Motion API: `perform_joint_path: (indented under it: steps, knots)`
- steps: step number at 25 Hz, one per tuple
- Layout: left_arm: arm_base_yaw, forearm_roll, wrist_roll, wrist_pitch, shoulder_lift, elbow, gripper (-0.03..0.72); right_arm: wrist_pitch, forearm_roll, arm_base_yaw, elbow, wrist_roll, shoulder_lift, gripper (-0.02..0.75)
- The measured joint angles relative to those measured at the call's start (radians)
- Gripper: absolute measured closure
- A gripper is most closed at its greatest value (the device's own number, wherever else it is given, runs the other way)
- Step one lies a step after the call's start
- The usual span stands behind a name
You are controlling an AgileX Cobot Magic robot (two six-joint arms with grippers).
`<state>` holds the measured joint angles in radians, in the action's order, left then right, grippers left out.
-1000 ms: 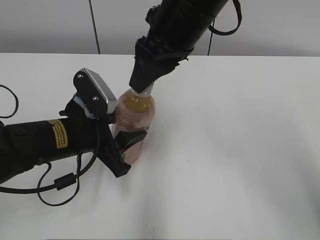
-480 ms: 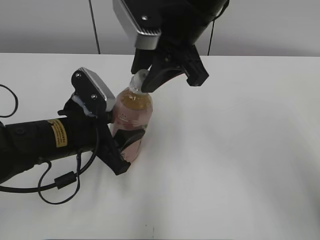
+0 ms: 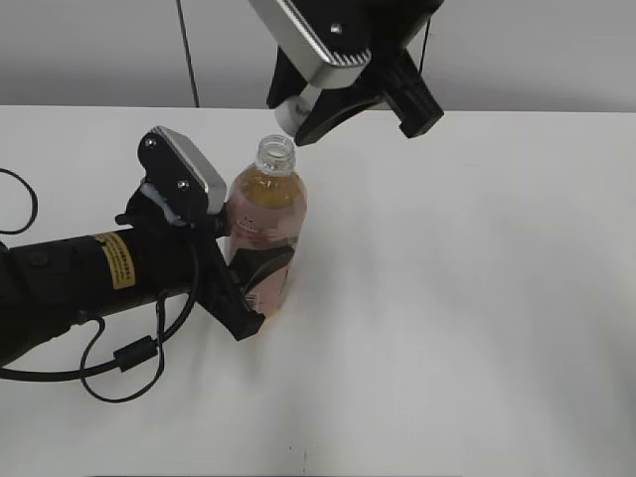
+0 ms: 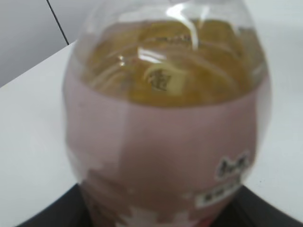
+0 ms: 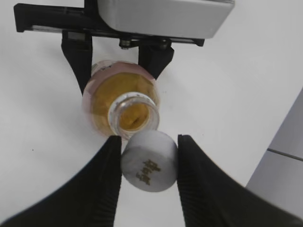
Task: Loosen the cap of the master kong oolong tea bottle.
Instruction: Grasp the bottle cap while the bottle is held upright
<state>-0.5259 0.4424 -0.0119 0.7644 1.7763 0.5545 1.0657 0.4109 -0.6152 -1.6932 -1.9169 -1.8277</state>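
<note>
- Master kong oolong tea bottle (image 3: 263,234) leans a little, pinched low by our left gripper (image 3: 248,288).
- Its open neck lies just below our right gripper (image 5: 147,158), whose fingers pinch the cap (image 5: 149,161), already lifted clear.

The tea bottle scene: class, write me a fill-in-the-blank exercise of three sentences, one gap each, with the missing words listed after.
1. The cap is pinched in the ____ gripper, clear of the neck.
2. The left gripper clamps the master kong oolong tea bottle, which is ____ a little.
3. With its mouth open, the bottle shows tea of an ____ colour.

Missing words: right; tilted; amber
</note>
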Motion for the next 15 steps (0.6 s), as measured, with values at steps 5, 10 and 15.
perform_joint_path:
  steps: [5, 10, 15]
  knots:
    - [-0.001, -0.001, 0.004, 0.003, 0.000, 0.000, 0.326, 0.010, -0.090, 0.006, 0.000, 0.138, 0.047, 0.465]
    - [-0.001, -0.006, 0.095, 0.070, 0.018, 0.000, 0.326, 0.061, -0.208, 0.083, 0.000, 0.405, 0.028, 0.465]
    - [-0.002, -0.005, 0.167, 0.183, 0.062, 0.000, 0.326, 0.073, -0.107, 0.209, 0.000, 0.562, -0.041, 0.465]
